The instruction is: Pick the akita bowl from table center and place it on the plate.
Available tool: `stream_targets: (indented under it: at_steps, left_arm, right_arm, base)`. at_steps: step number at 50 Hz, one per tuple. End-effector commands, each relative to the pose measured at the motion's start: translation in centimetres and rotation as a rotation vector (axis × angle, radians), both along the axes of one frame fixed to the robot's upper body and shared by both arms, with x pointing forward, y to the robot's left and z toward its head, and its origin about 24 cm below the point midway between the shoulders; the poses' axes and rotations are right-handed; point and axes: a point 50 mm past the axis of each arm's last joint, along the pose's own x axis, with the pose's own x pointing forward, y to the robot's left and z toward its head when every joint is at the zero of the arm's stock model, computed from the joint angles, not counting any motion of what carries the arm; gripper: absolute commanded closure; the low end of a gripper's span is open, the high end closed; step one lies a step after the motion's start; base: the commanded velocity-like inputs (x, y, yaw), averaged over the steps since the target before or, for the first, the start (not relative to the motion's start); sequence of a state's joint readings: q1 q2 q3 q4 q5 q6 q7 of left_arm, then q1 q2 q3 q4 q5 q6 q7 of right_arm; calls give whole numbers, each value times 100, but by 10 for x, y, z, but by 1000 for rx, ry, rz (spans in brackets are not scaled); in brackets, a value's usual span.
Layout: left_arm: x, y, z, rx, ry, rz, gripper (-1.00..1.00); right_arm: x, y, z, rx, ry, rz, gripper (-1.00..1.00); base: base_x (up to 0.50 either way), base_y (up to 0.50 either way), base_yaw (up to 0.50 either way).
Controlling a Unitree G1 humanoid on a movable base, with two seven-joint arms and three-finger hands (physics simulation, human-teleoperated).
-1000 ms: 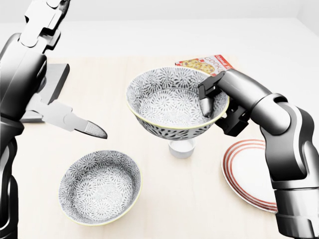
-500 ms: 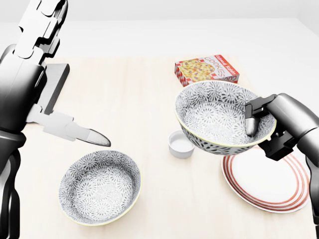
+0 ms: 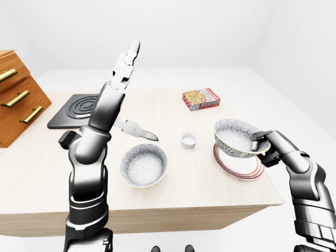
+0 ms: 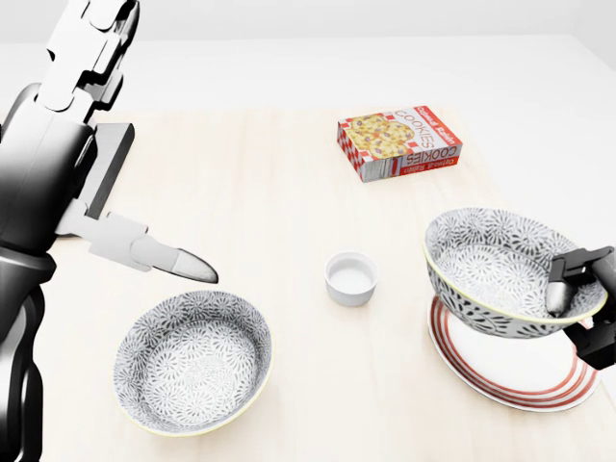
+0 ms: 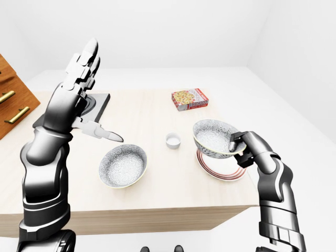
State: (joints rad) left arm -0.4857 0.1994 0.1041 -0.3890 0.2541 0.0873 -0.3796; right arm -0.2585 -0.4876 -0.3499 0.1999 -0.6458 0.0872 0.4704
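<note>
Now the right hand [image 4: 577,298], fingers clamped on the rim of the akita bowl [image 4: 505,271], has carried it rightward from over the small white cup [image 4: 350,277] to above the striped plate [image 4: 500,371] near the worktop's [image 4: 269,192] right edge. The bowl hangs tilted over the plate; whether its base touches cannot be told. Its patterned inside shows nothing in it, and the cup looks empty too. A second patterned bowl [image 4: 192,362], also empty, sits toward the worktop's near-left part as before. The left hand [image 5: 84,65] stays raised high, fingers spread apart, holding nothing. A cookie box [image 4: 398,141] lies toward the far edge, a dark stove plate [image 3: 77,111] at the far-left corner beside a wooden drawer unit [image 3: 18,97].
</note>
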Motion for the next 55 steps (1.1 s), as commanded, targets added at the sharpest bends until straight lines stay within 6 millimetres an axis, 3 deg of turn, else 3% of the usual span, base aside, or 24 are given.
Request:
stream_targets:
  at_steps: [1,29,49,55]
  left_arm:
    - [1,-2,-1,5,6,-5,-100]
    - [1,-3,-7,6,28,-4,-100]
    - [2,-4,-12,7,47,-1,-100]
    - [2,-4,-14,9,55,-1,-100]
  right_arm:
    - [3,-15,-9,47,-48,-102,100]
    - [33,-16,-36,-17,4,-169,100]
    - [14,-37,-57,-73,29,-217,100]
    - [17,-34,-59,-74,30,-221,100]
  base:
    - [0,0,0]
    - [0,0,0]
    - [0,0,0]
    - [0,0,0]
